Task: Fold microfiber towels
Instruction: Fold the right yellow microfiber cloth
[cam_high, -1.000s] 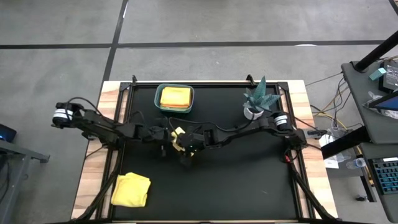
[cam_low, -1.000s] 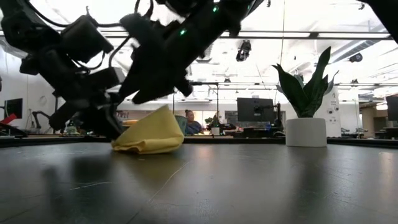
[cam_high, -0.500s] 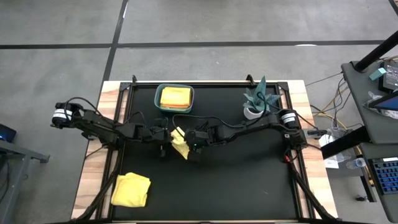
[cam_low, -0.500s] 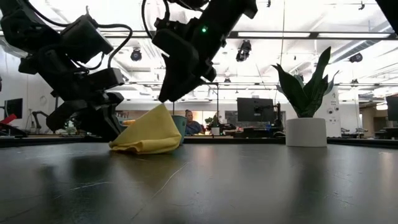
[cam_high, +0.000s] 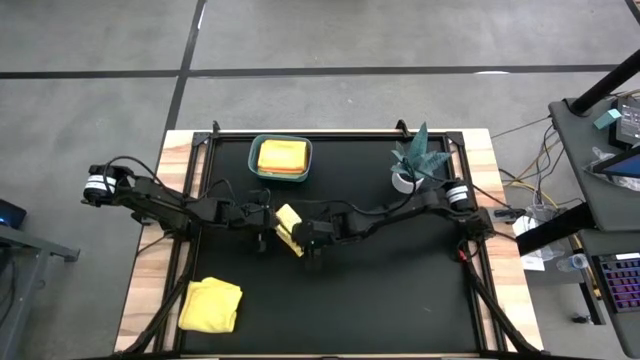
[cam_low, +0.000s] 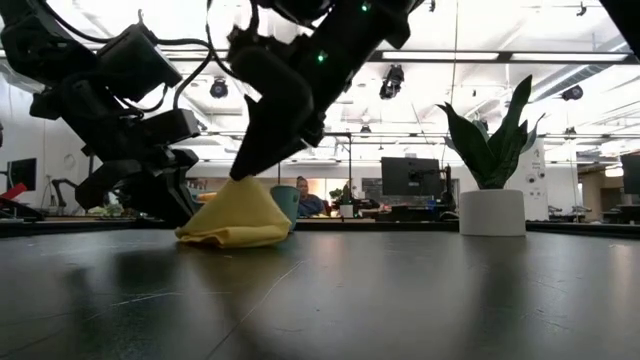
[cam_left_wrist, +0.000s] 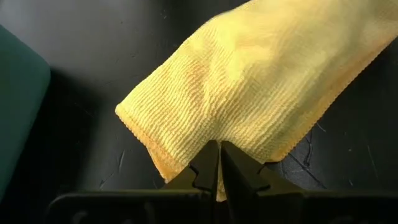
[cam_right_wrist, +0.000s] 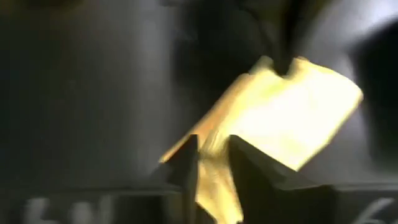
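while both grippers pinch the yellow towel (cam_high: 288, 227), it lies on the black table (cam_high: 400, 290) before a bright workshop

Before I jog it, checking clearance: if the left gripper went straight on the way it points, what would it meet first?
The yellow towel that the left gripper is already shut on, with the right gripper apparently just beyond it; depth is unclear.

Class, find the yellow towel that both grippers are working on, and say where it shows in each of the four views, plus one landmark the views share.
High view: yellow towel at table centre, between the two arms.
Low view: it lies left of centre on the table.
Left wrist view: it fills the middle and right, its edge pinched by the left gripper.
Right wrist view: it shows centre-right, past the right gripper.
Shared landmark: the teal bin.
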